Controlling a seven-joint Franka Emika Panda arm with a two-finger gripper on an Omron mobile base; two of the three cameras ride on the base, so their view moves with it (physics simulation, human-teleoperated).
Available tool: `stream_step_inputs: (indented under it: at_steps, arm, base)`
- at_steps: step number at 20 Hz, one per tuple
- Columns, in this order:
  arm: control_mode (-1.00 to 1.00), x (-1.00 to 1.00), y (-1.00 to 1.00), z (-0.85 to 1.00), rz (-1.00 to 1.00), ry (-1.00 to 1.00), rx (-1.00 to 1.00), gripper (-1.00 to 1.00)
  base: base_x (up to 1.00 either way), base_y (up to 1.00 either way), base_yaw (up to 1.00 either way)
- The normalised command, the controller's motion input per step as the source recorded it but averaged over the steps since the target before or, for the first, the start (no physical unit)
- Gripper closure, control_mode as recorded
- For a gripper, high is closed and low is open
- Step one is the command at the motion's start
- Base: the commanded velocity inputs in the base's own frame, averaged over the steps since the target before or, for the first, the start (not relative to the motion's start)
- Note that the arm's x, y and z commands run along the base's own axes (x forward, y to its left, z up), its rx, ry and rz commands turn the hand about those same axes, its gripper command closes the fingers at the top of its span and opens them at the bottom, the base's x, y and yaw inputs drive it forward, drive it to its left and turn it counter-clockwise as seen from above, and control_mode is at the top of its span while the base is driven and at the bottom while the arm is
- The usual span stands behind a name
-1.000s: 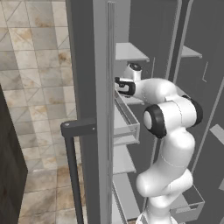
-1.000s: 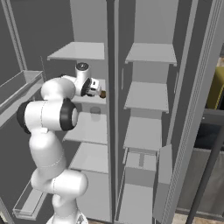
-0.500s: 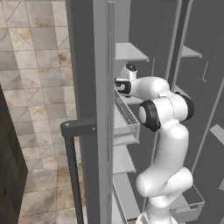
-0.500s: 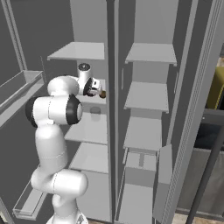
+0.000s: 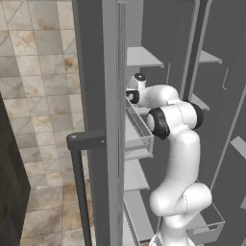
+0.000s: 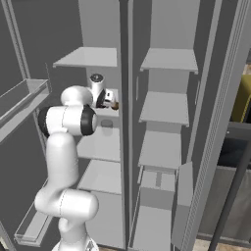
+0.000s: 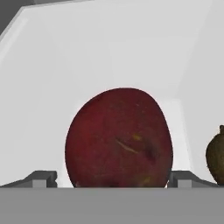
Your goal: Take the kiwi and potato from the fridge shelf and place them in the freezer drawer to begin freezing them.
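Note:
A dark red potato (image 7: 119, 139) lies on the pale fridge shelf (image 7: 39, 87), close in front of the hand. It sits between the two fingertips (image 7: 43, 177) of my gripper (image 7: 112, 178), which stands open around it without closing. A brown kiwi (image 7: 216, 154) rests on the same shelf just right of the potato, cut by the frame edge. From the base, the gripper (image 6: 112, 104) reaches into the left compartment at mid height, and the gripper (image 5: 129, 96) is partly hidden behind the door edge. The grey freezer drawer (image 6: 158, 195) sits low in the right compartment.
The open fridge door (image 5: 98, 120) with its dark handle (image 5: 80, 144) stands close on the left, carrying a clear bin (image 5: 140, 135) just under the arm. A central divider (image 6: 125, 122) separates the compartments. Several more flat shelves (image 6: 164, 108) fill the right side.
The arm has stretched further into the fridge, carrying the hand closer to the shelf. The jaws have stayed wide apart.

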Motion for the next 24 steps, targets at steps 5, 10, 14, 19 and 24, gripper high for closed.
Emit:
stream_step_inputs:
  at_steps: [5, 10, 14, 19, 24]
  arm:
    - [-1.0, 0.43, 0.08, -0.17, -0.01, 0.0, 0.0, -1.0]
    - [-1.0, 0.25, 0.09, -0.15, 0.0, 0.0, 0.0, -1.0]
    - [-1.0, 0.02, 0.14, -0.47, 0.0, 0.0, 0.0, 1.0]
    - [-1.0, -0.02, 0.05, -0.62, 0.0, 0.0, 0.0, 1.0]
    - [-1.0, -0.32, 0.01, -0.54, 0.0, -0.04, 0.01, 1.0]
  base:
    - [0.0, 0.0, 0.0]
    - [0.0, 0.0, 0.0]
    - [0.0, 0.0, 0.0]
    - [0.0, 0.0, 0.0]
    - [0.0, 0.0, 0.0]
